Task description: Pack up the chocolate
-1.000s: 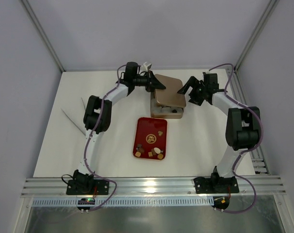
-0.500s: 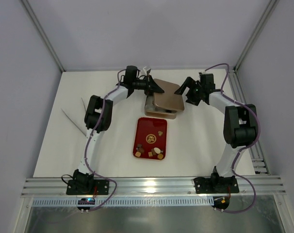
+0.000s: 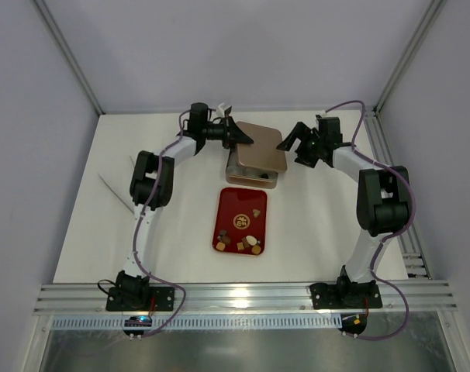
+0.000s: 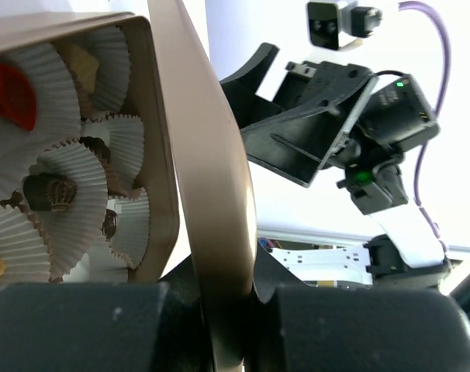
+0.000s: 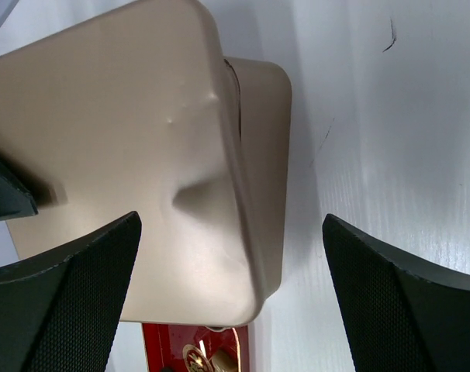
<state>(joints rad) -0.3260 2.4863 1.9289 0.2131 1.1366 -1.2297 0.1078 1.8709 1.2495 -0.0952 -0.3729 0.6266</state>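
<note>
Chocolate [image 3: 249, 242] is only partly packed: several pieces lie on the red tray [image 3: 229, 203], well apart from both grippers, while others sit in paper cups [image 4: 72, 167] in the box [image 4: 164, 201] beside the left gripper [image 3: 241, 139], whose fingers clamp the lid [image 3: 258, 146] edge. The right gripper [image 3: 295, 147] gapes open beside the lid, holding nothing.

Gold lid [image 5: 119, 139] over its tin [image 5: 266, 155]
My right gripper [image 5: 231, 219] is spread wide and touching nothing; the dented lid sits askew over the tin, red tray [image 5: 165, 349] corner peeking in below.
</note>
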